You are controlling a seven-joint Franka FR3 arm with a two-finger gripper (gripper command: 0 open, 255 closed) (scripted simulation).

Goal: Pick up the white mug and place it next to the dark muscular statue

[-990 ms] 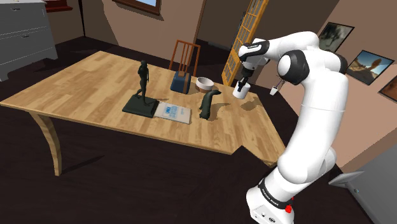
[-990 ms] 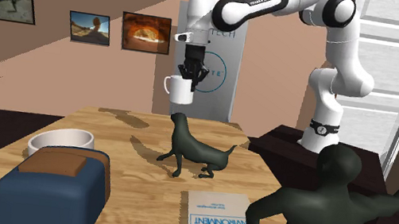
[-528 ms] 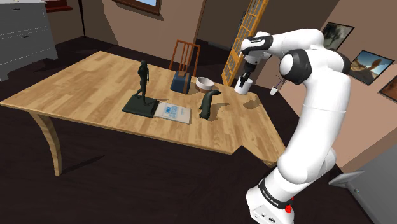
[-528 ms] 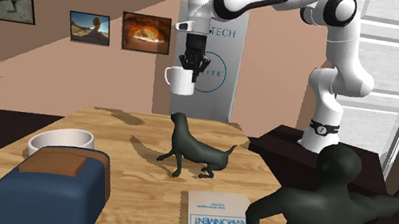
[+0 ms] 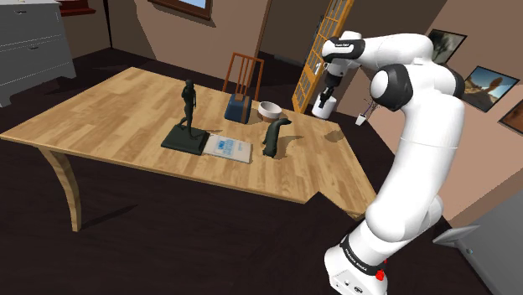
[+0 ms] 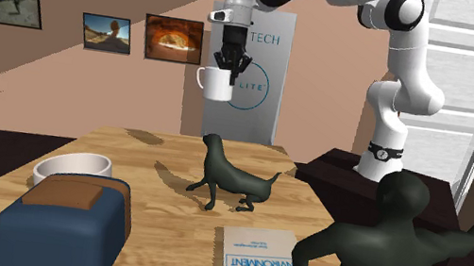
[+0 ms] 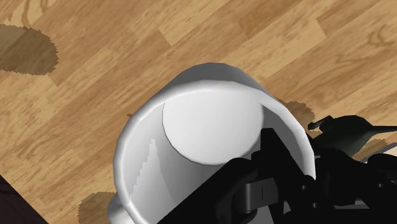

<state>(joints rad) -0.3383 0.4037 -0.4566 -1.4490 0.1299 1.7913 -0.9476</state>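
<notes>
The white mug [image 6: 214, 83] hangs upright high over the table [image 5: 109, 109], handle out to the side. It's up above the end with the dark seal-like figurine [image 5: 272, 134], well apart from the dark muscular statue [image 5: 189, 107].

The gripper [image 6: 228, 71] is pinched narrow on the mug's wall, one finger inside the cup and one outside, with nothing else in it.

My take on the carry: travel level and steady toward the statue and stay high enough to clear the figurine. Then come down on bare wood beside the statue's base, not on the booklet [image 5: 228, 148] lying right by it. A rim pinch could let the mug swing, so I'd avoid sharp turns.

Readable text: the booklet says "UNIX PROGRAMMING ENVIRONMENT". The white panel [image 6: 265, 112] behind the arm shows "TECH" and "LITE".
</notes>
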